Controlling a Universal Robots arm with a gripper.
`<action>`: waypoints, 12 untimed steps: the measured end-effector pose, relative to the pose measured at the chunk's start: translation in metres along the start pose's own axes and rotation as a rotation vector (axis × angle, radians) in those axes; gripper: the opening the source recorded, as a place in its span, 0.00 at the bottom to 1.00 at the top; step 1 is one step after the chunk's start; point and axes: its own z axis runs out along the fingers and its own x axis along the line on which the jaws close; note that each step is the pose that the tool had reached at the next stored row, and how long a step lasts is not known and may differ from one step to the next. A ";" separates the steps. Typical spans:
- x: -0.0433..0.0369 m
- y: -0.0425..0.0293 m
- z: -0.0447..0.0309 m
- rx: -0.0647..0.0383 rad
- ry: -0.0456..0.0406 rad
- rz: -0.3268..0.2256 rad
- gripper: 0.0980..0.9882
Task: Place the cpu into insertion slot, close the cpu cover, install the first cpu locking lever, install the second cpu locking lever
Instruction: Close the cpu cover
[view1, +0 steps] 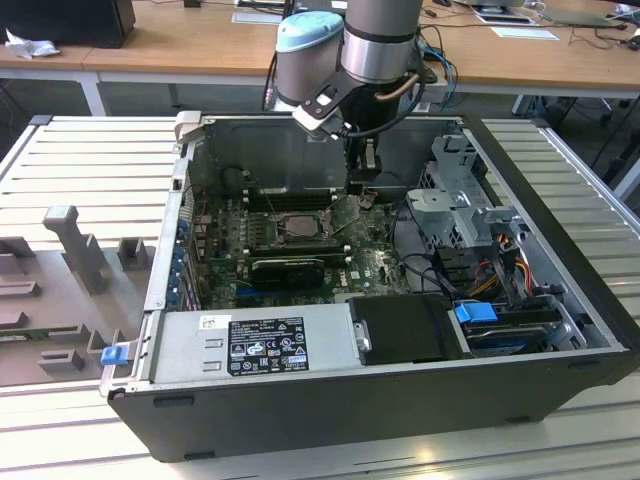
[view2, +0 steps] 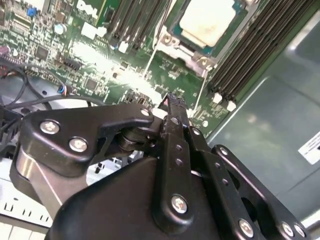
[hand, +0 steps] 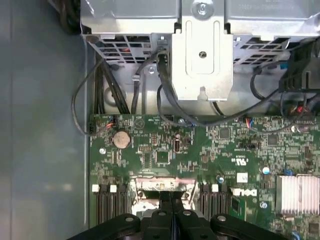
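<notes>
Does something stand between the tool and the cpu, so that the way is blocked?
Nothing visible blocks it. In the second wrist view the tool is over the green board. The cpu lies just beyond, and the silver edge of the cpu cover is on the side facing the tool.

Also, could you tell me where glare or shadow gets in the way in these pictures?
In the second wrist view, glare whitens the green circuit board and washes out the cpu; in the first wrist view the light is even, the gripper dark; in the exterior view the computer case's inner wall lies in shade.
</notes>
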 end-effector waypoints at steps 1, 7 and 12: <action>0.0000 0.0019 0.0024 0.000 0.0000 -0.005 0.01; -0.0001 0.0134 0.0111 0.000 -0.0014 -0.024 0.01; 0.0004 0.0213 0.0135 0.000 -0.0021 -0.030 0.01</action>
